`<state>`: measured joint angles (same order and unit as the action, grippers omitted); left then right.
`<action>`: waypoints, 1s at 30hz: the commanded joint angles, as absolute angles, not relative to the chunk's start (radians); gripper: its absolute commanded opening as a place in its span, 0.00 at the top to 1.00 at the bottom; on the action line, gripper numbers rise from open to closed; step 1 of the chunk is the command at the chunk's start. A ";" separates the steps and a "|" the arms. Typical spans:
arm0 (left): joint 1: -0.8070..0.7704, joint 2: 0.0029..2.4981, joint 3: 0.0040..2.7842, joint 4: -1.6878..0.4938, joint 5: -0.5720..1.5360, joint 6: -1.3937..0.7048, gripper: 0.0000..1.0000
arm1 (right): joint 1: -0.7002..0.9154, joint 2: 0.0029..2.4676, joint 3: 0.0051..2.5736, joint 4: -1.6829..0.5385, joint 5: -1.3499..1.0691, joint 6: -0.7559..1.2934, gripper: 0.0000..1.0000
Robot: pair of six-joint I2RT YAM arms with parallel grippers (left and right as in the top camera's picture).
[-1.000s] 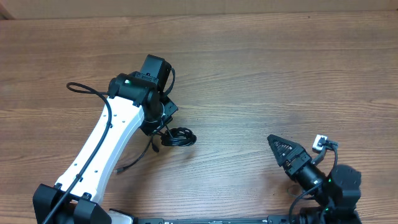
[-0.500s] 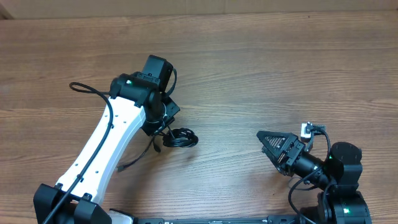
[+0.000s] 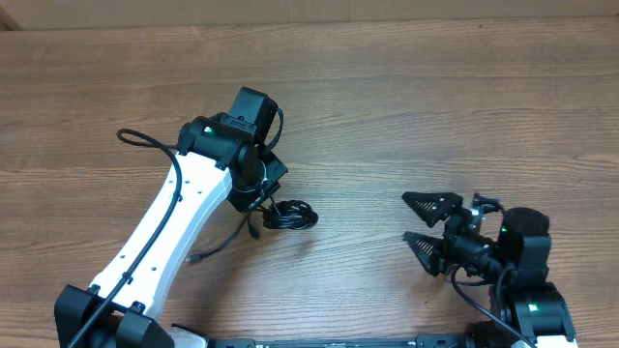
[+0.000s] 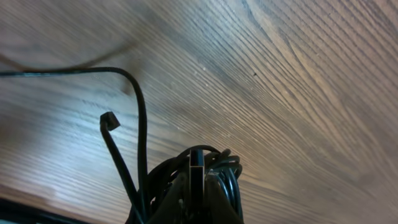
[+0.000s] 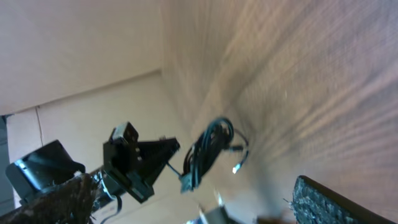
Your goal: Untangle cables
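Black cables [image 3: 290, 215], bunched in a small coil, are left of the middle of the wooden table [image 3: 435, 87], toward its near edge. Your left gripper [image 4: 198, 182] is pinched on that coil, probably to hand it over. Your right gripper [image 3: 410, 218], well apart toward the near right corner, is spread wide and empty. It faces the coil, seemingly ready to take it over.

Overhead looks down, both wrist cams share cables [image 4: 225, 174], R prob. tilted
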<state>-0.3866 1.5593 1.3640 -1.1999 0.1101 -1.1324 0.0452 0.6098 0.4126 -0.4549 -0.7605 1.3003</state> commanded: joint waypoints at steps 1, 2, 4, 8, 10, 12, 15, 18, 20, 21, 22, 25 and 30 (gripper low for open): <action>-0.395 1.527 1.377 -1.197 0.159 -1.245 0.96 | 0.105 0.635 0.433 -0.451 -0.794 1.340 0.03; -0.396 1.527 1.377 -1.195 0.159 -1.248 0.96 | 0.123 0.641 0.433 -0.451 -0.794 1.340 0.03; -0.405 1.527 1.377 -1.191 0.159 -1.250 0.96 | 0.163 0.654 0.433 -0.451 -0.794 1.340 0.05; -0.413 1.527 1.377 -1.191 0.160 -1.250 0.96 | 0.226 0.677 0.433 -0.451 -0.768 1.442 0.20; -0.420 1.527 1.377 -1.190 0.161 -1.264 0.96 | 0.301 0.693 0.433 -0.445 -0.716 1.562 0.21; -0.426 1.527 1.377 -1.174 0.178 -1.268 0.96 | 0.383 0.717 0.433 -0.374 -0.654 1.594 0.21; -0.443 1.528 1.377 -1.163 0.174 -1.267 0.96 | 0.471 0.768 0.433 -0.221 -0.567 1.622 0.20; -0.459 1.530 1.377 -1.154 0.174 -1.249 0.96 | 0.531 0.849 0.433 -0.080 -0.508 1.694 0.20; -0.461 1.530 1.377 -1.151 0.176 -1.229 0.96 | 0.551 0.902 0.433 -0.021 -0.505 1.707 0.21; -0.461 1.530 1.377 -1.151 0.177 -1.211 0.96 | 0.561 0.944 0.433 0.012 -0.505 1.707 0.22; -0.462 1.530 1.377 -1.152 0.177 -1.205 0.96 | 0.572 0.994 0.433 0.055 -0.506 1.712 0.27; -0.468 1.530 1.377 -1.151 0.177 -1.204 0.96 | 0.585 1.066 0.433 0.105 -0.514 1.751 0.40; -0.488 1.530 1.377 -1.151 0.172 -1.190 0.96 | 0.589 1.122 0.433 0.155 -0.521 1.755 0.68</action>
<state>-0.4713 1.5593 1.3640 -1.1519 0.1650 -1.2205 0.5835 1.1095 0.4171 0.1329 -0.5213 1.7390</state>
